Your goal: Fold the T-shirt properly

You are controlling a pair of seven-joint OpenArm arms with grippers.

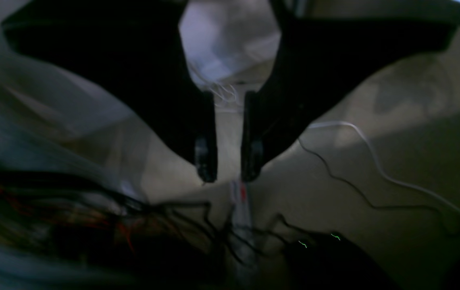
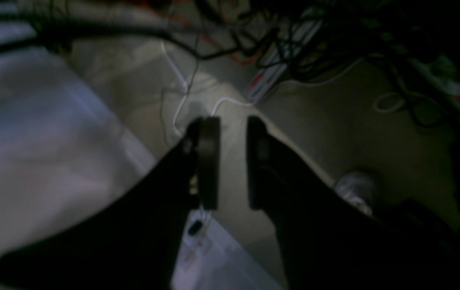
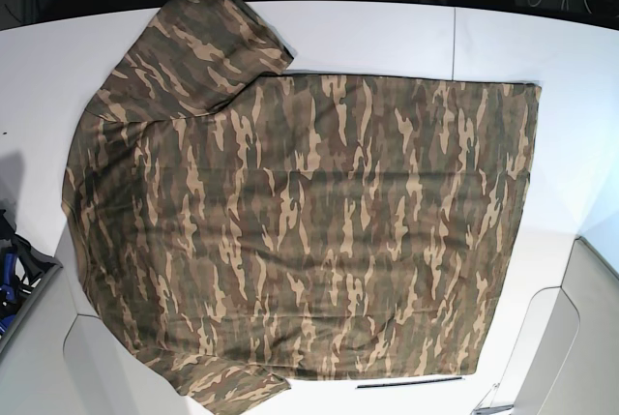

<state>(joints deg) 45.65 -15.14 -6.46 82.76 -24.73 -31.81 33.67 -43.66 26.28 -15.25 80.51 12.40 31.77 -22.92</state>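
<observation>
Overhead, on my base feed, the T-shirt [image 3: 300, 231] lies spread flat across the white table [image 3: 387, 33], its collar end toward the left of that view and its hem toward the right, one sleeve reaching the far edge and the other the near edge; neither arm enters this view. On the left wrist feed, which is dark and blurred, the left gripper [image 1: 228, 175] points away from the tabletop toward a pale floor [image 1: 407, 161], jaws parted by a narrow gap with nothing between them. A white cable [image 1: 379, 169] and a thin black one [image 1: 334, 177] trail over the floor beside it, and a tangle of dark wires [image 1: 197, 225] sits beyond the tips. The right wrist feed is just as dim: the right gripper [image 2: 232, 123] also hangs off the table, fingers apart and empty, over the same floor, with a white sheet-like surface [image 2: 40, 161] to one side and a cable clutter [image 2: 294, 44] ahead. The shirt shows in neither wrist view.
</observation>
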